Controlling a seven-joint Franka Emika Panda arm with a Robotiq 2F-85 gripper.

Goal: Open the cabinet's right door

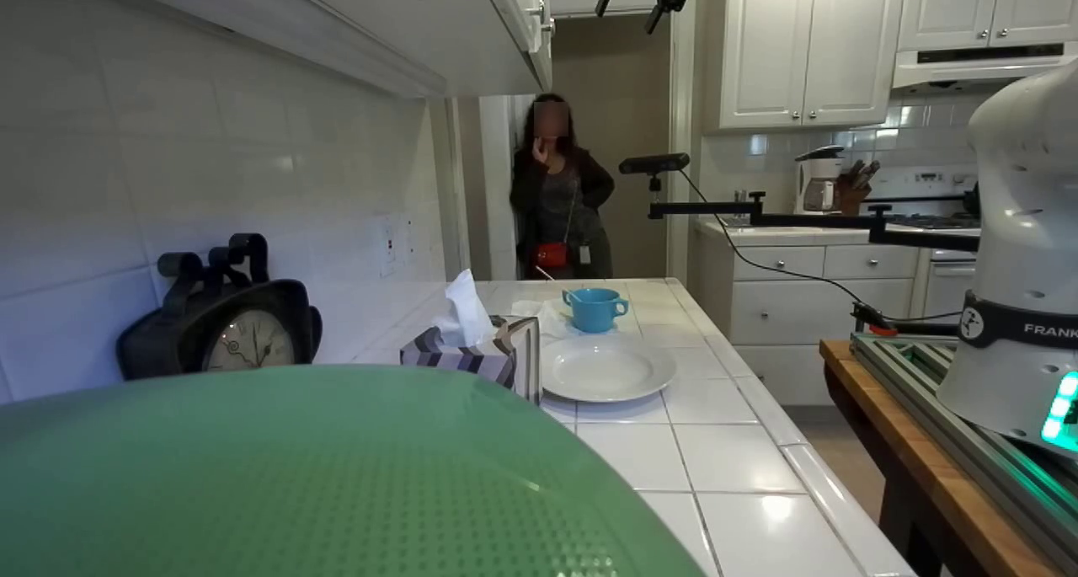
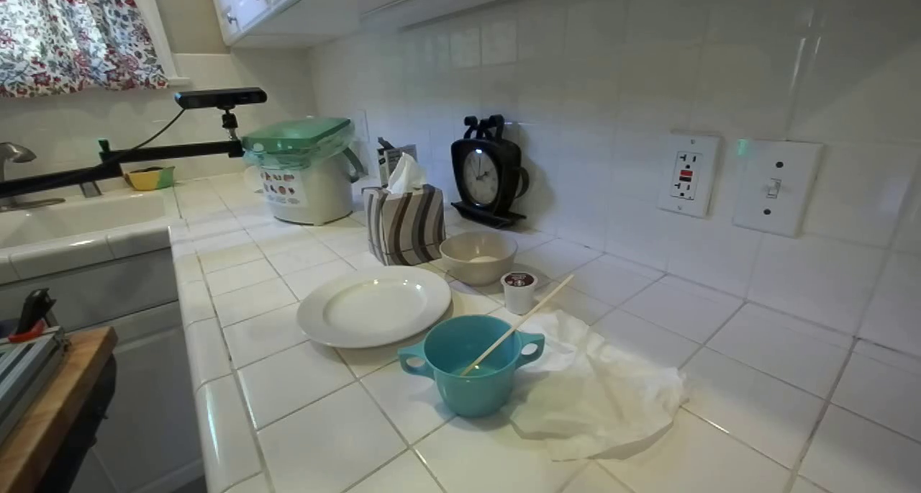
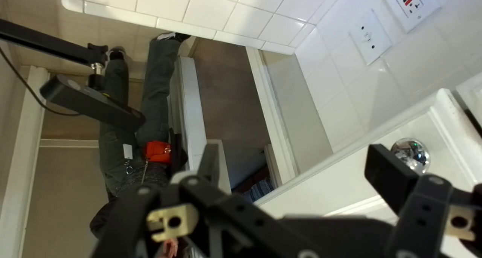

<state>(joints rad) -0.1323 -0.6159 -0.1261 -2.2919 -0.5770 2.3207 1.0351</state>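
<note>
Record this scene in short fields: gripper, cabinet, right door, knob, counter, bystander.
Gripper: open, nothing held
Cabinet: white, wall-hung, above the tiled counter
Right door: white framed panel; shut or barely ajar, cannot tell which
Knob: round, shiny, partly behind a finger in the wrist view; contact unclear
On the counter: white plate, blue two-handled cup with a stick in it, pale bowl, striped tissue box, crumpled paper, black clock
Bystander: standing by a doorway, one hand raised to the face
</note>
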